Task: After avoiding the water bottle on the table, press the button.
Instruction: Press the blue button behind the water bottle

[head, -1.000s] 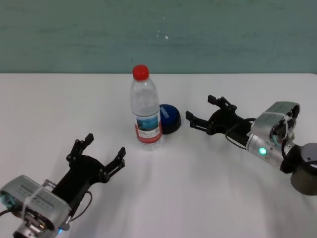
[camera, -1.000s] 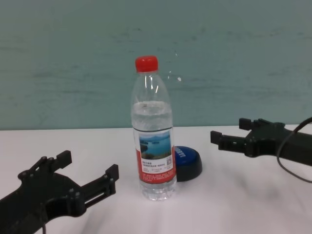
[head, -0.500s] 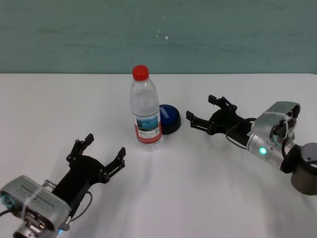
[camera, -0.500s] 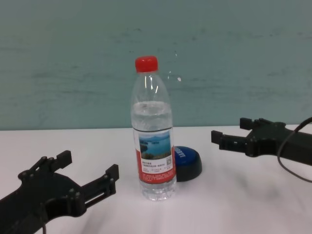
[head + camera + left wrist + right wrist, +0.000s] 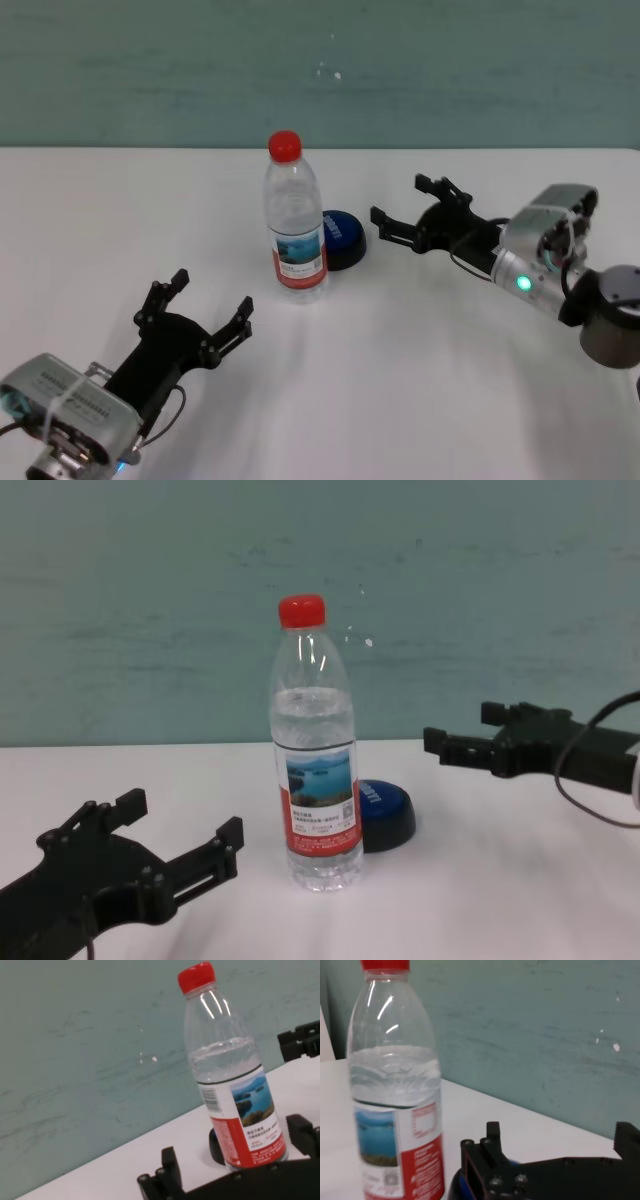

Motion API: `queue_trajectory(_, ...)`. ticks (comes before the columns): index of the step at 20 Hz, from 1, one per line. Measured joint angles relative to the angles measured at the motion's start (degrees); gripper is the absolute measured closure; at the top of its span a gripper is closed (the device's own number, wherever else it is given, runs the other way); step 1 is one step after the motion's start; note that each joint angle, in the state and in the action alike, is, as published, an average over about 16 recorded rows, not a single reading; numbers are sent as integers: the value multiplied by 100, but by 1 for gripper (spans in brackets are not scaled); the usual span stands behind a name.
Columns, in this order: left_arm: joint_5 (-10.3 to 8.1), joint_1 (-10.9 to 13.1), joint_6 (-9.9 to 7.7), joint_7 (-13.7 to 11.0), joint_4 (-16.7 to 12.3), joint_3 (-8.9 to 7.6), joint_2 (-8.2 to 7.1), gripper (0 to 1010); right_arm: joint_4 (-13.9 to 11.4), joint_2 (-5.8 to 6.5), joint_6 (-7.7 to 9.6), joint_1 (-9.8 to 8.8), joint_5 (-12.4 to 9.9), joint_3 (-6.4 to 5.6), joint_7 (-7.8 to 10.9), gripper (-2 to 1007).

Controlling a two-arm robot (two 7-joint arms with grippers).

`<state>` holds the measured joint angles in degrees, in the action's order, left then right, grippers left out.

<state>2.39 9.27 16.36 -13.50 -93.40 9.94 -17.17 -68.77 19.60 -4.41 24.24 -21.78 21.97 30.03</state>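
While the water bottle (image 5: 295, 222) stands upright near the middle of the white surface (image 5: 420, 380), the blue dome button (image 5: 342, 239) sits just behind it and to its right, touching or nearly touching the bottle's base in the head view. The bottle is clear plastic with a red screw cap (image 5: 285, 144) and a label (image 5: 321, 812) showing a lake photo above a red band; water fills it to about the shoulder. In the chest view the button (image 5: 385, 811) peeks out from behind the bottle's lower right side, its black base resting on the surface.

The right gripper (image 5: 407, 207) hovers to the right of the button, near it but apart from it, its black fingers (image 5: 391, 223) spread and pointing toward the bottle (the chest view puts it above the button's height, clear of the surface). From the right wrist view the bottle (image 5: 395, 1090) looms just beyond the fingers (image 5: 490, 1152), with a sliver of blue button below them.

The left gripper (image 5: 208, 307) hovers over the near left of the surface, well apart from the bottle, its fingers (image 5: 238, 320) spread wide and holding nothing.
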Motion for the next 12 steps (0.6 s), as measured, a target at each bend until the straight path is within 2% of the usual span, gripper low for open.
queue_trajectory(12,0,0,0,0,0,0,0,10,889,-251,-137,637,81,163,229,1)
